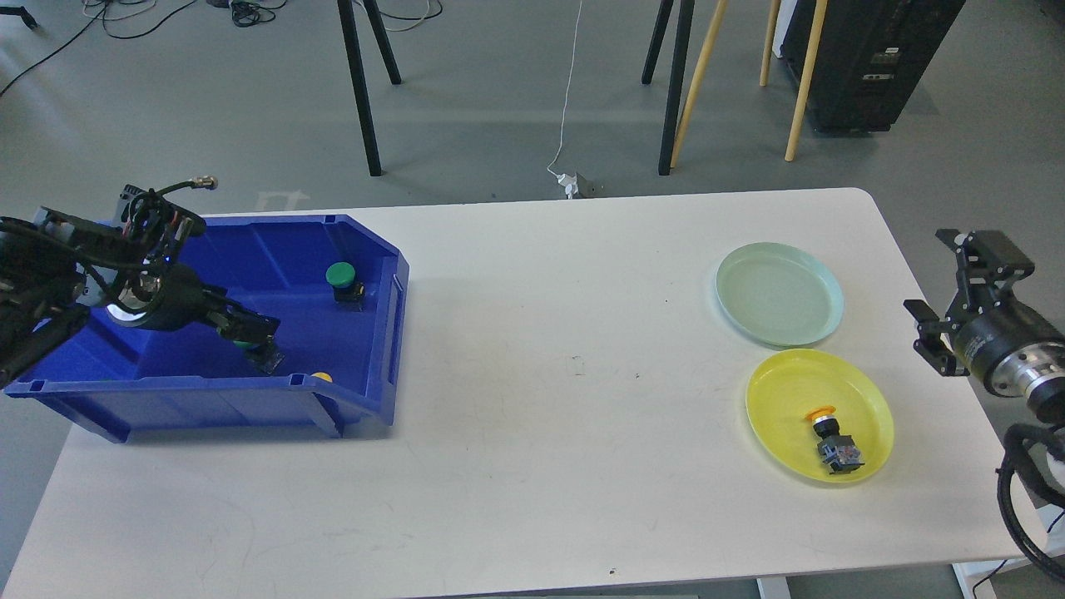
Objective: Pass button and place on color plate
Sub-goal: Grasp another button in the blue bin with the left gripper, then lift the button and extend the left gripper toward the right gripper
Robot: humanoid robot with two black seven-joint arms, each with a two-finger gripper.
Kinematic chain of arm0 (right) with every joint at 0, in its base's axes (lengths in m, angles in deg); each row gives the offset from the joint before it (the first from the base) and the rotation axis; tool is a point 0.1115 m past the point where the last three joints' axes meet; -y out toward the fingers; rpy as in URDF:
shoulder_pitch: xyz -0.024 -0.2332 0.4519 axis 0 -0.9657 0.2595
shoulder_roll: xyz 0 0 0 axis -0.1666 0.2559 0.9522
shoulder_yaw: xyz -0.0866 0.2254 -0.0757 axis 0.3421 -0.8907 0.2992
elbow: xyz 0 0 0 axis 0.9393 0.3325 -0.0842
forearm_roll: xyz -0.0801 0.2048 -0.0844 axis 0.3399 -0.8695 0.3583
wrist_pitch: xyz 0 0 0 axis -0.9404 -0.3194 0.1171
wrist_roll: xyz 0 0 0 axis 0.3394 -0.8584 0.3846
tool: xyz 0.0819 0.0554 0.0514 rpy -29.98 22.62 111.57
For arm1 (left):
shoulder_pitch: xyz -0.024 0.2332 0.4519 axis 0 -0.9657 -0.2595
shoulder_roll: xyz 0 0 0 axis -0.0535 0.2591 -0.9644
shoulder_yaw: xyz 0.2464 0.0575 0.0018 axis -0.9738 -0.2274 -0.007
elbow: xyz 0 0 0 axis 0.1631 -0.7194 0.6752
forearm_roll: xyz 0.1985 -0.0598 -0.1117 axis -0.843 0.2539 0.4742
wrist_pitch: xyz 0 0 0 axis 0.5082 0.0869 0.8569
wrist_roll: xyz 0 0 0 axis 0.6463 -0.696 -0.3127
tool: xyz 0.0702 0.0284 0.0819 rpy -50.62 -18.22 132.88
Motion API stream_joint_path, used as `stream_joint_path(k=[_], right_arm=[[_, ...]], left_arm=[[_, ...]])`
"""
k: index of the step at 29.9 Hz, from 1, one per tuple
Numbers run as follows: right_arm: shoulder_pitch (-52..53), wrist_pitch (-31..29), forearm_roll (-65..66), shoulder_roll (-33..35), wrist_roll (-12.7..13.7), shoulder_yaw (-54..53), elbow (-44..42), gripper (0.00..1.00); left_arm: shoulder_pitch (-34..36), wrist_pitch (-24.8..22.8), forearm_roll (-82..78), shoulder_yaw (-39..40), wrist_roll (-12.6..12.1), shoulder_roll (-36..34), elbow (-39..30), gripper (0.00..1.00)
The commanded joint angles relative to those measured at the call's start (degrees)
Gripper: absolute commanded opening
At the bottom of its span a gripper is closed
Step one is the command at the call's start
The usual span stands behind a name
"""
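Note:
A yellow-capped button [834, 443] lies on its side on the yellow plate [782, 399], free of any gripper. My right gripper [936, 279] is open and empty, off the table's right edge, up and to the right of that plate. My left gripper [252, 331] reaches into the blue bin [366, 399] and its dark fingertips are at a green-capped button [241, 341]; I cannot tell whether they are closed on it. A second green button [340, 279] stands at the bin's back right. A yellow cap [321, 377] peeks over the bin's front wall.
A pale green plate [780, 293] sits just behind the yellow plate, with nothing on it. The white table [549, 374] lies between bin and plates. Stand legs and cables are on the floor beyond the far edge.

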Motion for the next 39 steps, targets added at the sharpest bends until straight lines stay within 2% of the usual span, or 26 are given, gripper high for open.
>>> stream_joint_path(k=[1, 10, 15, 17, 19, 20, 22, 24, 25, 26, 27, 29, 30, 35, 37, 39], right_arm=[[1.90, -1.78, -0.34, -0.52, 2.79, -2.73, -0.21, 1.00], [1.56, -1.96, -0.34, -0.70, 2.70, -2.74, -0.03, 1.00], [1.12, -1.96, -0.34, -0.70, 2.61, -2.65, 0.14, 1.00], [1.12, -1.96, -0.34, -0.70, 2.61, -2.65, 0.06, 1.00], [1.03, -1.96, -0.34, -0.70, 2.61, -2.56, 0.06, 1.00], [1.03, -1.87, -0.34, -0.70, 2.61, -2.47, 0.14, 1.00], [0.94, -1.87, -0.34, -0.70, 2.61, -2.30, 0.14, 1.00], [0.68, -1.87, -0.34, -0.79, 2.53, -2.30, 0.14, 1.00], [0.50, -1.87, -0.34, -0.79, 2.44, -2.30, 0.14, 1.00], [0.41, -1.87, -0.34, -0.79, 2.44, -2.30, 0.14, 1.00], [0.33, -1.87, -0.34, -0.79, 2.44, -2.30, 0.14, 1.00], [-0.03, -1.87, -0.34, -0.87, 2.44, -2.21, 0.06, 1.00], [-0.03, -1.87, -0.34, -0.96, 2.35, -2.21, 0.06, 1.00], [-0.38, -1.79, -0.34, -1.14, 2.26, -2.21, 0.06, 1.00], [-0.38, -1.79, -0.34, -1.14, 2.17, -2.21, 0.06, 1.00], [-0.38, -1.87, -0.25, -1.05, 2.09, -2.30, 0.06, 1.00]], left_arm=[[-0.82, 0.04, 0.03, -0.06, -0.01, 0.85, 0.75, 0.95], [-2.31, 2.41, 0.12, -0.24, -0.01, 3.23, 4.97, 0.94], [-2.49, 2.42, 0.03, -0.33, -0.01, 4.81, 7.70, 0.90], [-2.84, 2.50, 0.03, -0.33, -0.01, 4.81, 7.79, 0.81], [-2.84, 2.68, 0.03, -0.24, -0.01, 4.64, 7.79, 0.65], [-2.84, 2.85, -0.05, -0.24, -0.01, 4.64, 7.79, 0.61], [-3.01, 3.55, -0.23, -0.33, -0.01, 4.37, 7.79, 0.55], [-3.19, 3.82, -0.23, -0.50, -0.01, 4.29, 7.79, 0.54], [-3.19, 3.91, -0.23, -0.68, -0.01, 4.20, 7.61, 0.47], [-3.19, 4.26, -0.23, -0.85, -0.01, 4.02, 7.52, 0.36], [-3.10, 4.52, -0.14, -0.85, -0.01, 4.02, 7.61, 0.31], [-3.19, 4.96, -0.23, -1.12, -0.01, 3.93, 7.26, 0.11], [-3.10, 5.05, -0.23, -1.47, -0.01, 3.93, 7.17, 0.07], [-1.35, 4.53, 0.64, -0.51, -0.01, 2.97, 5.08, 0.07], [1.27, 3.48, 4.14, 0.55, -0.01, -0.88, -0.26, 0.07], [4.79, -1.06, 10.63, 1.95, -0.01, -5.10, -8.08, 0.07]])
